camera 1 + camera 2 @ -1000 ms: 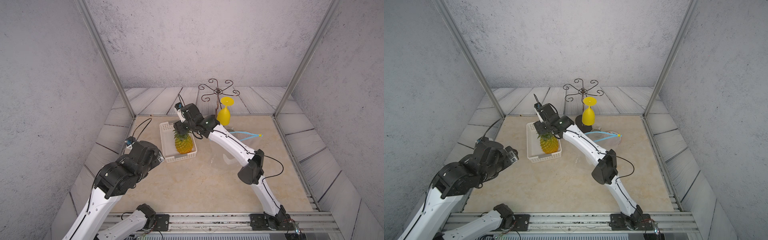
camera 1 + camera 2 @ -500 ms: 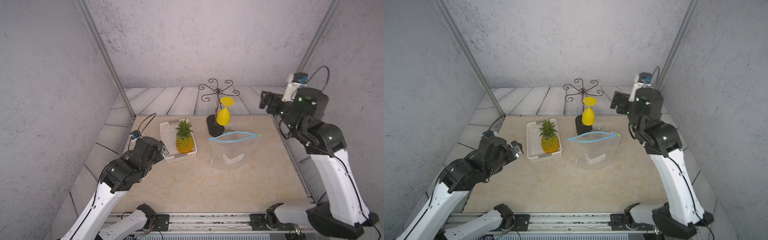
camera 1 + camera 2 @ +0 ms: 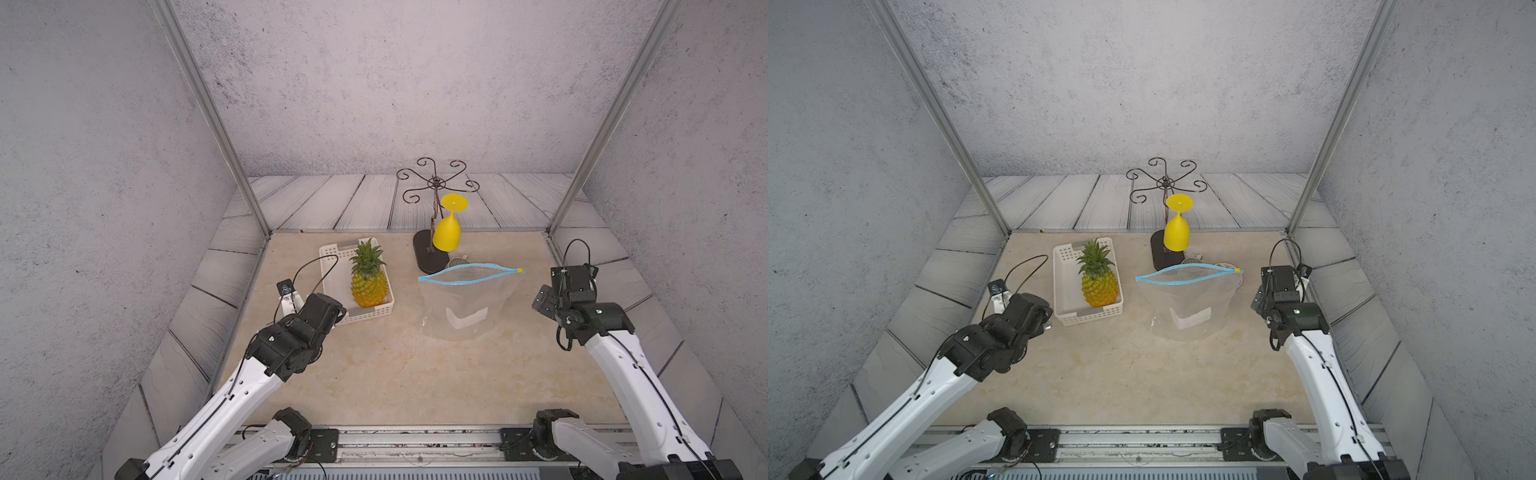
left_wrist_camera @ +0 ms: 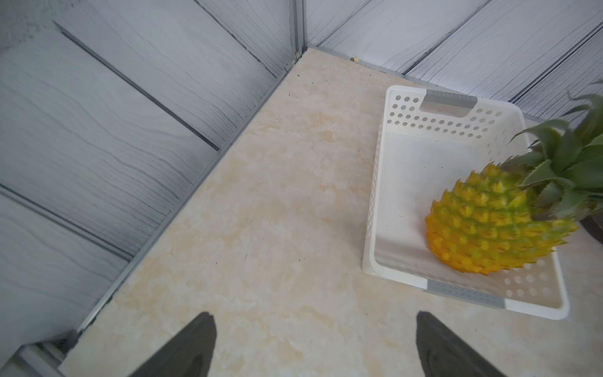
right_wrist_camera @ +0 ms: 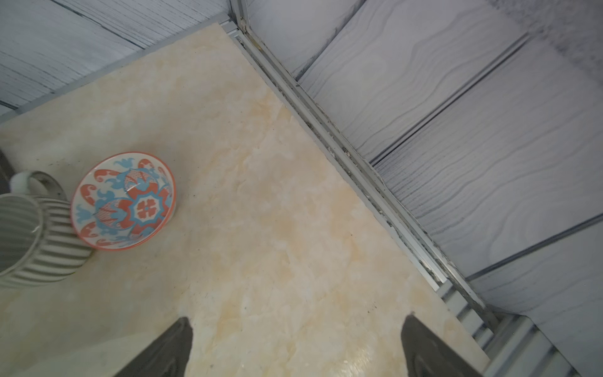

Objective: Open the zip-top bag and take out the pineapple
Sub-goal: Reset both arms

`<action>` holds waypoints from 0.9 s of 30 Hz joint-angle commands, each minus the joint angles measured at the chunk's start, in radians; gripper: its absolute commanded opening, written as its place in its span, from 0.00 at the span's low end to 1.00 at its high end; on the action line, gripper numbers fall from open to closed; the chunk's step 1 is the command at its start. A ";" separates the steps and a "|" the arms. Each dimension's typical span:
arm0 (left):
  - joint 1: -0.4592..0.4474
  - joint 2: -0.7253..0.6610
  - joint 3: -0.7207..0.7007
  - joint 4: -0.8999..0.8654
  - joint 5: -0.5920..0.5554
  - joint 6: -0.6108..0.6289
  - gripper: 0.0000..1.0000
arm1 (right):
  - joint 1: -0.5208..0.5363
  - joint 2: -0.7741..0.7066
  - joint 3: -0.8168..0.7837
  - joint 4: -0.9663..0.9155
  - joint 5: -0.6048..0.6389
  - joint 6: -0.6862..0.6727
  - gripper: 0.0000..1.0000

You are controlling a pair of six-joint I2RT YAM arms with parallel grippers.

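Presently we list: yellow-orange, green-crowned pineapple [image 3: 369, 286] upright in white perforated plastic basket [image 3: 332, 253]; clear blue-zipped plastic bag [image 3: 465, 303] apart, mouth open; left gripper [image 4: 313, 315] and right gripper [image 5: 297, 317] spread, empty.

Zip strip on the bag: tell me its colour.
Light blue; the zip strip shows best in a top view.

Beige marbled table [image 3: 374, 374], grey plank surround. White perforated basket [image 3: 365, 319] on left half, toward back. Clear zip-top bag [image 3: 465, 303] upright right of centre, blue-rimmed mouth gaping. Black base of wire stand [image 3: 428, 259] behind bag, near back edge. Ribbed grey mug [image 5: 29, 228] and red-blue patterned bowl [image 5: 124, 202] behind bag, touching each other.
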 commanded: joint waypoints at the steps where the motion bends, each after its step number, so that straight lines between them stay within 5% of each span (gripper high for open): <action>1: 0.030 -0.009 -0.137 0.268 -0.076 0.220 0.97 | -0.002 -0.027 -0.163 0.395 -0.033 -0.107 0.99; 7: 0.093 0.079 -0.340 0.793 -0.106 0.541 0.97 | -0.002 0.119 -0.379 0.879 0.008 -0.356 0.99; 10: 0.218 0.169 -0.300 0.794 -0.042 0.544 0.97 | -0.003 0.166 -0.439 1.021 -0.019 -0.434 0.99; 14: 0.318 0.314 -0.313 1.031 0.035 0.721 0.97 | -0.003 0.256 -0.532 1.323 -0.129 -0.484 0.99; 18: 0.433 0.414 -0.423 1.398 0.210 0.745 0.97 | -0.004 0.374 -0.539 1.513 -0.196 -0.509 0.99; 27: 0.557 0.665 -0.467 1.760 0.407 0.736 0.97 | -0.008 0.507 -0.524 1.580 -0.310 -0.545 0.99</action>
